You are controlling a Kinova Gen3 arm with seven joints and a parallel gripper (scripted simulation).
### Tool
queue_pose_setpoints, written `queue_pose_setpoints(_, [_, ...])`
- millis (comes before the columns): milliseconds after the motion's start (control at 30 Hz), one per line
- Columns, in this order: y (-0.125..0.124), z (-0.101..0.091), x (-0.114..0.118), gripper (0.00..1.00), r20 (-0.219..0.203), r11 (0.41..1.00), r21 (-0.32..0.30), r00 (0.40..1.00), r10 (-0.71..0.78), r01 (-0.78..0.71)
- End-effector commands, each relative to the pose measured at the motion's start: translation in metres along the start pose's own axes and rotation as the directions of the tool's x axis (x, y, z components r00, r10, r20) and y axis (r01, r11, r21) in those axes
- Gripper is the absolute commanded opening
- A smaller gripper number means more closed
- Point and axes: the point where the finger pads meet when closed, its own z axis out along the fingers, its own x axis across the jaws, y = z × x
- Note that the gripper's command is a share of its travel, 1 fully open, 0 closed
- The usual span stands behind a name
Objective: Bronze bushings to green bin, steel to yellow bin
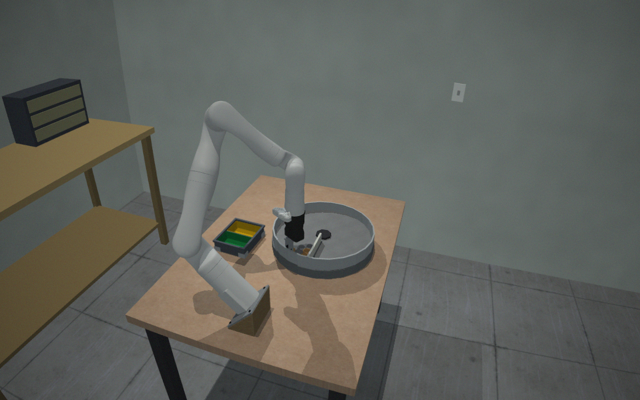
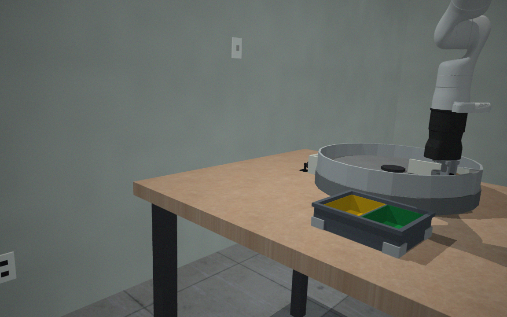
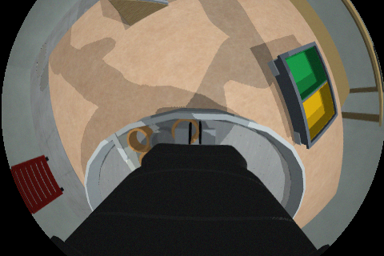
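My gripper (image 1: 290, 246) (image 2: 448, 168) (image 3: 195, 129) points down inside the turntable (image 1: 347, 226) (image 2: 365, 182) (image 3: 264, 160), near its rim. It is shut on the wall of a bronze bushing (image 3: 173, 131), one finger inside the ring and one outside. A second bronze bushing (image 1: 306, 251) (image 3: 150, 133) lies beside the bar. A third bronze bushing is mostly hidden behind the gripper body. Grey bushings (image 1: 300, 246) (image 2: 436, 172) show small and partly hidden near the fingers. The green bin (image 1: 234, 239) (image 2: 397, 215) (image 3: 306, 72) and yellow bin (image 1: 245, 228) (image 2: 351, 204) (image 3: 320, 108) show no bushing.
A pale bar (image 1: 316, 244) (image 2: 424, 166) (image 3: 123, 152) crosses part of the turntable from the dark hub (image 1: 323, 234) (image 2: 392, 168). The turntable's raised wall stands between the gripper and the bins. The dark bin holder (image 1: 228, 248) (image 2: 358, 233) (image 3: 294, 100) sits beside the turntable.
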Motion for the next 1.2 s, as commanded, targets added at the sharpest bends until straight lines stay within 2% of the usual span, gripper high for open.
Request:
queue_pose_setpoints(0, [0.0, -0.002, 0.0, 0.0, 0.0, 1.0, -0.002, 1.0, 0.0, 0.0])
queue_pose_setpoints(1167, [0.0, -0.012, 0.0, 0.0, 0.001, 1.0, -0.002, 1.0, 0.0, 0.0])
